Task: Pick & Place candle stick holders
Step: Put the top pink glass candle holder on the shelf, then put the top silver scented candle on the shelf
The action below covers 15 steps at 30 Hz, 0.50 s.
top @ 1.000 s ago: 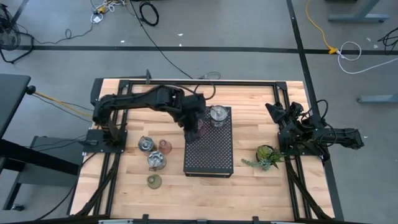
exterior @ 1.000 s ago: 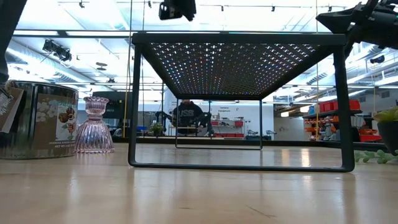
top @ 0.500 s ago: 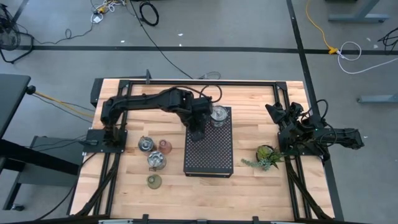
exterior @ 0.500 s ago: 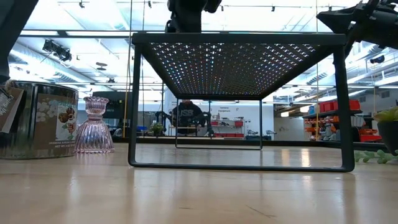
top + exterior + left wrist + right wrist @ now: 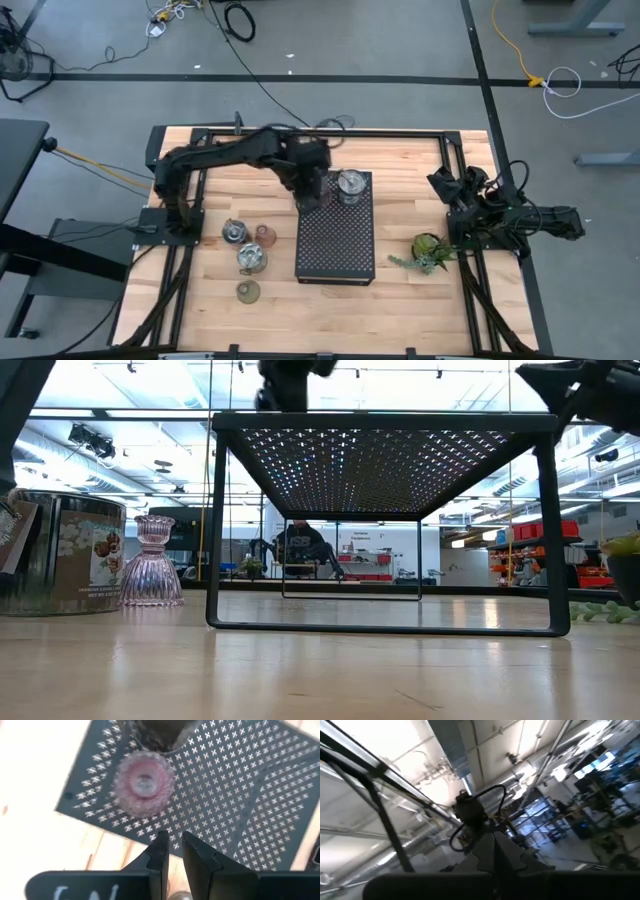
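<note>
A black perforated stand stands mid-table. A silvery glass holder and a pinkish-red holder stand on its far end, the pinkish one near the far left corner. My left gripper hovers above that corner, empty, its fingers a narrow gap apart. Two silvery holders, a pinkish one and an olive-green one stand on the wood left of the stand. My right gripper waits over the table's right end, shut.
A small green potted plant stands right of the stand. In the low view, a silvery holder and a pinkish holder stand left of the stand's legs. Bare wood lies along the near edge.
My left gripper sank a little and drew back toward the table's far edge. The pinkish-red holder still stands on the stand, apart from the fingers.
</note>
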Available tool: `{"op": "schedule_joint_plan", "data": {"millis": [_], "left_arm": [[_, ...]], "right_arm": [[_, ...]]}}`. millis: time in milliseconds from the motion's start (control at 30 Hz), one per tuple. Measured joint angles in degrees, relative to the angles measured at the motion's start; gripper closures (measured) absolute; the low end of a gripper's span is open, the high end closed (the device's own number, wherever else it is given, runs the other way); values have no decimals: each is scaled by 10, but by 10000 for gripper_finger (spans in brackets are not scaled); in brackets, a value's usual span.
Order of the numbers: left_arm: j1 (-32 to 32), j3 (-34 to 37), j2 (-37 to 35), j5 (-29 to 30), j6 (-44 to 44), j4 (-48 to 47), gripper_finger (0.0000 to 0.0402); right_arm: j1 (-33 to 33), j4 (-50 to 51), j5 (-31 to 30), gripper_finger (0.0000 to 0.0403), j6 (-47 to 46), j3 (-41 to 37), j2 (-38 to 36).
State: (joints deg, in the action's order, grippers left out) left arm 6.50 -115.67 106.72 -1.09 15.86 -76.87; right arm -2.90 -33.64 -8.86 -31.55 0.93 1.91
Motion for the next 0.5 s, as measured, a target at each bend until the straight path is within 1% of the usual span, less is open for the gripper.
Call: {"op": "schedule_joint_plan", "data": {"millis": [233, 333, 400, 433, 500], "left_arm": [[11, 0, -85, 17, -5, -26, 346], [10, 0, -118, 55, -13, -84, 346], [7, 0, -138, 83, 4, -126, 346], [6, 4, -151, 97, 14, -132, 346], [2, 38, -193, 107, 35, -117, 346]], "right_arm": [[0, -17, 9, 396, -103, 0, 0], [0, -11, 18, 396, -138, 0, 0], [0, -11, 23, 396, -148, 0, 0], [0, -11, 23, 396, -148, 0, 0], [0, -19, 21, 396, -146, 0, 0]]}}
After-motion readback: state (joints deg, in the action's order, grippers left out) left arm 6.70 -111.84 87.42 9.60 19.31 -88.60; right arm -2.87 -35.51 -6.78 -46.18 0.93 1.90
